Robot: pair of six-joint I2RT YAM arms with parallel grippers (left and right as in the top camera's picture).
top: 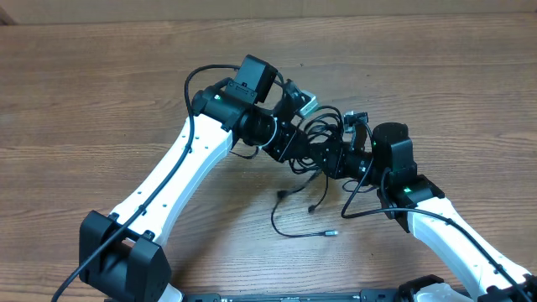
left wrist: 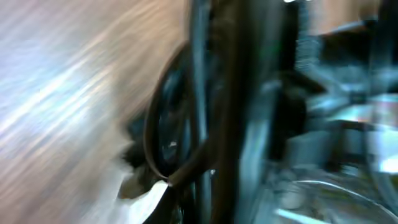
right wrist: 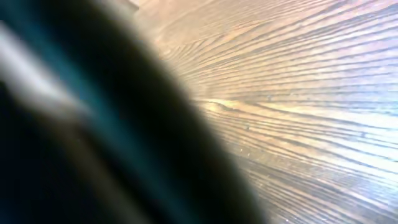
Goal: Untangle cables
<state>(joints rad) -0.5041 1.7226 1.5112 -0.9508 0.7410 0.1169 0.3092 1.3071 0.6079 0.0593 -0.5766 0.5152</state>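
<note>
Black tails sit nearest the arms' bases: a couple of loose ends of the cables [top: 323, 130] trail out over the wooden table [top: 101, 92], one finishing in a small plug [top: 332, 232]. They lie slack with nothing touching them. I take that to mean the real work is further in, where the cords bunch into a knot of loops between the two arms.

Both arms lean in on that knot from either side. The left gripper [top: 312, 144] is buried in it with its jaws fully together. Its own camera is badly blurred and shows a dark loop and a thicker strand running right across the lens. It looks to be anchoring the bundle, though I cannot make out whether a cord actually sits between the fingers.

The right gripper [top: 354, 126] faces it from just beside, on the knot's other edge. Its camera is mostly blocked by a dark blur, with only wood grain beyond. From above, the fingers are lost among the cords, so I cannot tell whether they are apart or closed, or holding anything.

My guess at the reason for this face-to-face stance is that one side pins while the other draws a loop free. The untangling looks far from finished. Beyond the knot the wood grain runs on to the far edge.
</note>
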